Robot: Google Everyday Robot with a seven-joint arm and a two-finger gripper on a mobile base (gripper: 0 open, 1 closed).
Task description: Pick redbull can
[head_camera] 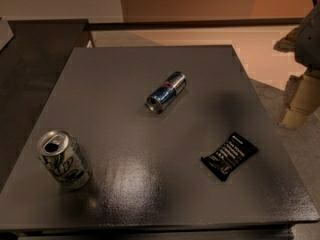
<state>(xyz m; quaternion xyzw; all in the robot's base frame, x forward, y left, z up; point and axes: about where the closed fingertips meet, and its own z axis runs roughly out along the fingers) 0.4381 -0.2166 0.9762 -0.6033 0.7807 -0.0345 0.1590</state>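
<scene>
The redbull can (166, 91), slim and blue-and-silver, lies on its side near the middle of the dark grey table (125, 74), its silver end facing the front left. My gripper (296, 111) hangs at the right edge of the view, beyond the table's right side and well apart from the can. It holds nothing that I can see.
A wider white-and-green soda can (64, 159) stands upright at the table's front left. A black snack packet (229, 156) lies flat at the front right. A second dark surface (35, 59) adjoins the table on the left. The floor lies to the right.
</scene>
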